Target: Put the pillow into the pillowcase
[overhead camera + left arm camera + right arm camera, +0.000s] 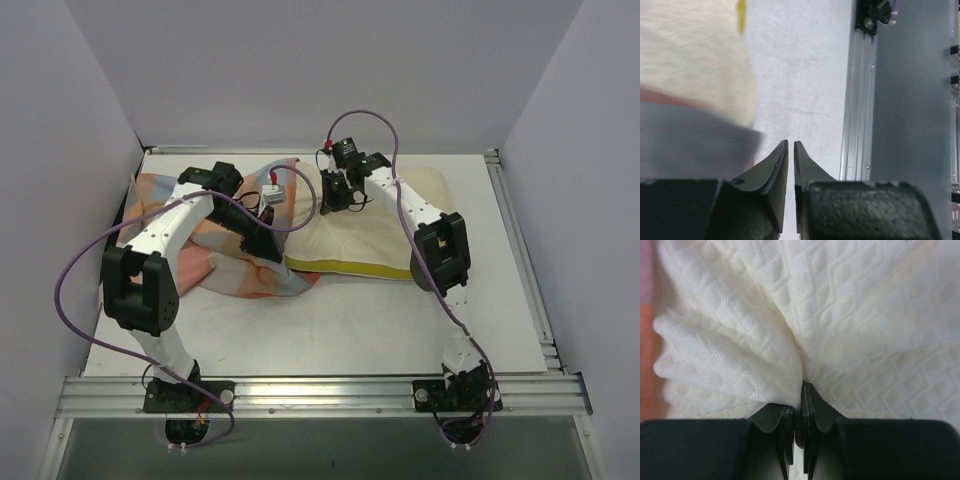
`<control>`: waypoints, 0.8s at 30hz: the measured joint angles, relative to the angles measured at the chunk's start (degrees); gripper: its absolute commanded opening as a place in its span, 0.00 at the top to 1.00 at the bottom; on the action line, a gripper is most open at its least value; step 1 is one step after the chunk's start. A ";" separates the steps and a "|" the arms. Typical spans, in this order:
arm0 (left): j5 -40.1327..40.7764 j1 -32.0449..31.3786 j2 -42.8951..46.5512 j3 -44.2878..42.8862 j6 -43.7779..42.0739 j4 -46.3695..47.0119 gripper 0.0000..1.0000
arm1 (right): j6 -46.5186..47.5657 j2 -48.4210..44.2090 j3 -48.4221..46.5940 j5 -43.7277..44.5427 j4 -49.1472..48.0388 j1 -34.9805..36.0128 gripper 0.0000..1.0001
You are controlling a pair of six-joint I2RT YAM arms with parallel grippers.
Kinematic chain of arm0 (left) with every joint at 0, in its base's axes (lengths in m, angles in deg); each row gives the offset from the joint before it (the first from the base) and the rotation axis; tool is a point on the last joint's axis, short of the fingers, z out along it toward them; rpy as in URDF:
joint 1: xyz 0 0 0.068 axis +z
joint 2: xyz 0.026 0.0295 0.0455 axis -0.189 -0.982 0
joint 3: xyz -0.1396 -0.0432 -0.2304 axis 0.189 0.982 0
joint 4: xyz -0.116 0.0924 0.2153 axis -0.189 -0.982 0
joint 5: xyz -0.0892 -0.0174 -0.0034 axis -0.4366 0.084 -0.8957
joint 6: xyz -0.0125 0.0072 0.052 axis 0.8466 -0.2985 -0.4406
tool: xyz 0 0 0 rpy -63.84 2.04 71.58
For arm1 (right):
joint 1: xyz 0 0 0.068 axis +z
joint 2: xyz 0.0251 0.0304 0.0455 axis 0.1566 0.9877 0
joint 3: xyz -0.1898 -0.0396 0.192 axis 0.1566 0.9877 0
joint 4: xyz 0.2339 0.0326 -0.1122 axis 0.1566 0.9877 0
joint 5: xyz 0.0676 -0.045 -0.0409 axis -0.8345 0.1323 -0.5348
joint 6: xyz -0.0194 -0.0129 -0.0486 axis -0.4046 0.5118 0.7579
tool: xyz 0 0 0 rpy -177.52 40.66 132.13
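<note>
On the left the pillowcase [240,275] lies bunched on the table [330,330]. My left gripper [791,143] hangs at its right edge, jaws barely parted with nothing between them and cloth and bare table below. I read that as being between grips on the pillowcase. The pillow [350,240] lies just to the right, its left end touching the pillowcase; whether any of it is inside I cannot tell. My right gripper [801,386] is pinching a fold of the pillow's quilted top, I judge so it can drag the pillow leftward into the opening.
</note>
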 measured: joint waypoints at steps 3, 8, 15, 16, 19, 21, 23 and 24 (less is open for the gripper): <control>-1.14 -3.21 1.73 0.00 0.22 -1.03 0.92 | -2.82 1.22 -0.13 3.28 -2.43 0.50 1.00; -4.63 -5.95 3.96 -1.36 0.55 -2.69 1.00 | -7.15 2.49 2.93 5.09 -8.13 0.72 1.00; -1.44 -5.29 3.23 -6.32 6.19 -1.57 0.56 | -10.34 -0.37 12.24 3.82 -17.46 0.59 1.00; 1.14 -5.11 4.02 -4.33 8.50 0.13 0.55 | -10.51 -0.76 12.79 3.65 -18.05 0.42 1.00; 10.12 -3.80 7.63 4.28 16.74 7.32 0.53 | -10.88 -1.01 13.53 2.71 -19.02 -0.22 1.00; 16.55 -2.19 10.34 9.75 21.86 12.24 0.47 | -10.99 -1.07 13.92 1.79 -19.50 -0.55 1.00; 22.75 -0.96 12.66 14.05 26.45 17.55 0.41 | -10.99 -1.11 14.21 1.03 -19.89 -0.72 1.00; 24.96 -0.83 13.40 15.26 28.30 19.41 0.41 | -10.97 -1.16 14.36 0.76 -20.11 -0.76 1.00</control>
